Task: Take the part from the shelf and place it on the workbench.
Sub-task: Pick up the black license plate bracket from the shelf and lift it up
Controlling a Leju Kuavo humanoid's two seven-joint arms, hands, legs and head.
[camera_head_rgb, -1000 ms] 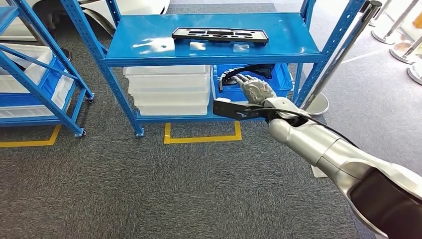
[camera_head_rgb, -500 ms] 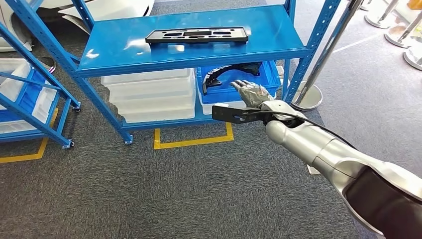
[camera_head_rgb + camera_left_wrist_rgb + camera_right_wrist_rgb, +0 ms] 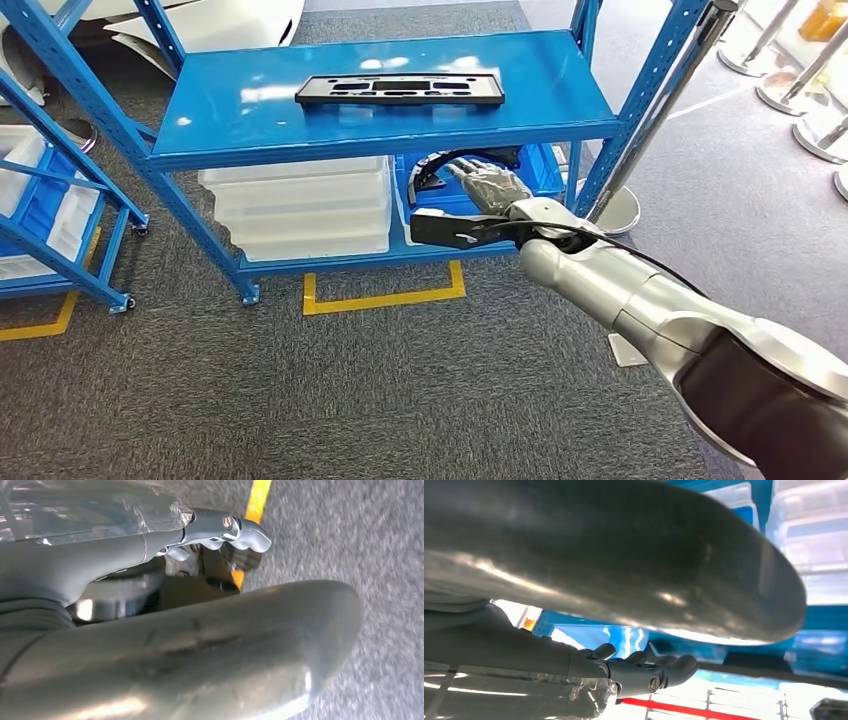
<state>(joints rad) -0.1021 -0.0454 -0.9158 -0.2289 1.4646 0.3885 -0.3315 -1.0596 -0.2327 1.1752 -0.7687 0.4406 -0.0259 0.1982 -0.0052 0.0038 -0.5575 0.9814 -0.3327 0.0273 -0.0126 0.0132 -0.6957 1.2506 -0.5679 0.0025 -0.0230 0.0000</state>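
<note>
Part (image 3: 440, 163) black, curved, in blue bin (image 3: 545, 165)

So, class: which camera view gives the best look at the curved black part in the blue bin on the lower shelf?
The head view: the curved black part lies in the blue bin, with the right hand reaching over it, fingers spread. The right wrist view gives blurred blue and dark shapes beyond the hand, and I cannot pick the part out. The left wrist view looks at carpet.

A: The curved black part (image 3: 470, 160) in the blue bin (image 3: 545, 168) is half hidden under the upper shelf (image 3: 250, 125) and behind the right hand (image 3: 490, 185).

B: Does the hand touch it?

A: Can't tell. The shelf beyond its fingers (image 3: 674, 666) is blurred in the right wrist view.
</note>
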